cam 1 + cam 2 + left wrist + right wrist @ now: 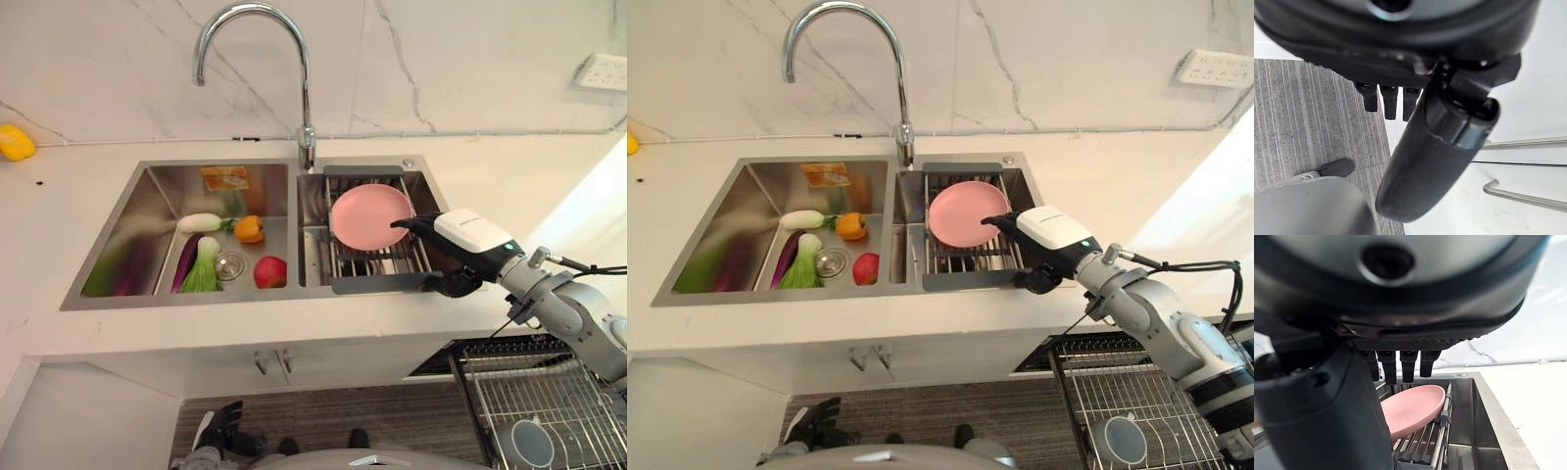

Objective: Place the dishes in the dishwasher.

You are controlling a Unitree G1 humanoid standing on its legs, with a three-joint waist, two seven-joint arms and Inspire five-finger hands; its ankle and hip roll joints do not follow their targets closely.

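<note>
Pink plate [370,215] on sink rack [377,262], right hand [453,257] beside it

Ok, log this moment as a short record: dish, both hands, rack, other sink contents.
dish: round pink plate, lying on the metal drying rack over the right basin
right hand: beside the plate's edge, fingers straight, nothing held
left hand: hanging low above grey floor, relaxed, holding nothing
dishwasher rack: wire basket pulled out at lower right, a grey cup in it
left basin: vegetables and a red apple
</note>
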